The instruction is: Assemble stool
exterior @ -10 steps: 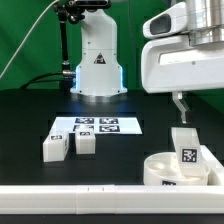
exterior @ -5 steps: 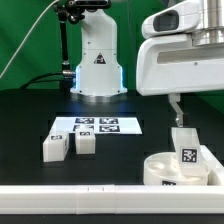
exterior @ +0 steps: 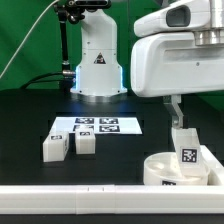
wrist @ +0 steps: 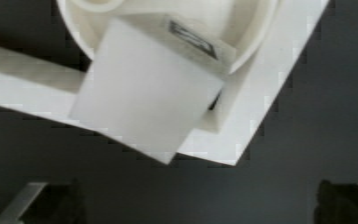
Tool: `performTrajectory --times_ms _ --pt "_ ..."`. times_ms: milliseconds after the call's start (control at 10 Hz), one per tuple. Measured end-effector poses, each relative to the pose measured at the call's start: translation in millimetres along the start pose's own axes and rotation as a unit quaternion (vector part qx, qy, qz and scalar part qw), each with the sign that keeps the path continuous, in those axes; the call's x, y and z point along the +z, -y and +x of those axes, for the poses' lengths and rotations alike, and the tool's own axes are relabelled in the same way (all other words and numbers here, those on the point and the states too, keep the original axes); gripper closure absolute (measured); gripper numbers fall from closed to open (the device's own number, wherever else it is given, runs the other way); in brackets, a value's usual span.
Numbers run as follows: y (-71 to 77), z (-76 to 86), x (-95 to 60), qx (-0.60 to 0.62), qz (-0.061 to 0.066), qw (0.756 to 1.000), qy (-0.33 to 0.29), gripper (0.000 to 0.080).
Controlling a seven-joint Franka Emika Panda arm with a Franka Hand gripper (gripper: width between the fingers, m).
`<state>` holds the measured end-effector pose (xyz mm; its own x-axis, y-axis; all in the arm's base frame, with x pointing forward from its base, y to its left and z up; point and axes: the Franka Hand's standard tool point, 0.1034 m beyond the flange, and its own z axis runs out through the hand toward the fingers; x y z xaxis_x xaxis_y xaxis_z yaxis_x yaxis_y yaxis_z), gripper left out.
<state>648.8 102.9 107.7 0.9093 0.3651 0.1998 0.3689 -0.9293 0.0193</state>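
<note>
**A:** Pincer (wrist: 183, 200): how does it stand?

**B:** Spread wide, gripping nothing. In the wrist view its dark fingertips (wrist: 30, 198) sit far apart, with only black table (exterior: 30, 120) between them.

**A:** And the stool?

**B:** The round seat (exterior: 160, 172) lies on the table at the exterior view's right, just behind the long white border rail (exterior: 70, 197). One leg (exterior: 185, 147) stands upright in it, its tag facing the camera. The pincer hangs just above that leg, and as far as I can tell it isn't touching.

**A:** Other parts?

**B:** A loose leg (exterior: 55, 148) and a second loose leg (exterior: 85, 143) lie side by side at the exterior view's left. They are just on the camera's side of the marker board (exterior: 97, 125), well apart from the seat.
</note>
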Motion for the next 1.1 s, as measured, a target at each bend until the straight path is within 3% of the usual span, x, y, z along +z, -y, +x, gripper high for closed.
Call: performTrajectory --times_ms 100,400,700,800,1100 --pt "-0.3 -0.3 2.0 -0.072 -0.01 0.997 -0.002 0.015" --pt "-1.5 -2.9 3.9 -0.212 -0.02 0.977 0.01 0.015" --pt "-1.4 -5.4 7.5 -0.342 -0.031 0.939 0.026 0.015" --pt "-1.3 -7.5 9.8 -0.398 -0.036 0.916 0.037 0.015" --pt "-0.6 -9.8 13.4 -0.432 -0.038 0.9 0.045 0.015"
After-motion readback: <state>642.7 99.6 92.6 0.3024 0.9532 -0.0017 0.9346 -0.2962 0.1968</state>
